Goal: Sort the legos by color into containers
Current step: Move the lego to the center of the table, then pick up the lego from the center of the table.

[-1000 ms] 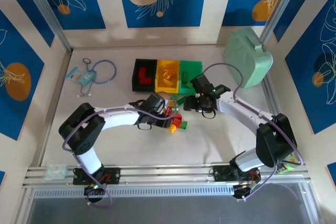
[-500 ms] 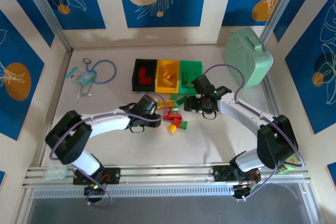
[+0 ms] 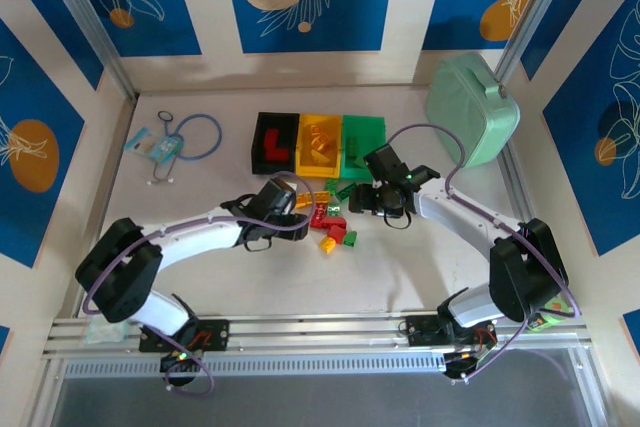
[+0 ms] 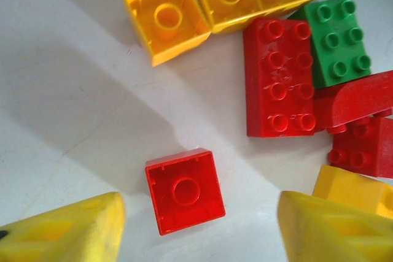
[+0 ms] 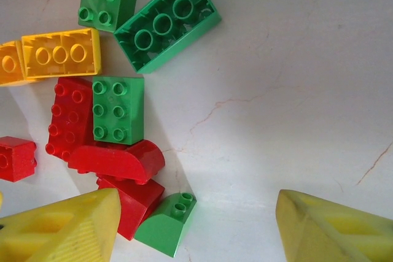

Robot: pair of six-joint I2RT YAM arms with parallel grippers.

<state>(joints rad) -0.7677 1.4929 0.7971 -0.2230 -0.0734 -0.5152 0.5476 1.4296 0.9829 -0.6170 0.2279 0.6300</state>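
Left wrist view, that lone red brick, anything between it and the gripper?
Nothing visible. The red brick lies alone on the bare table, framed by the open left gripper, apart from the pile.

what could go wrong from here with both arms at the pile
1. The left gripper straddles a lone red brick, but a yellow brick sits right by one finger; closing may drag it along.
2. Both open grippers crowd one tight pile; the right gripper could bump the left.
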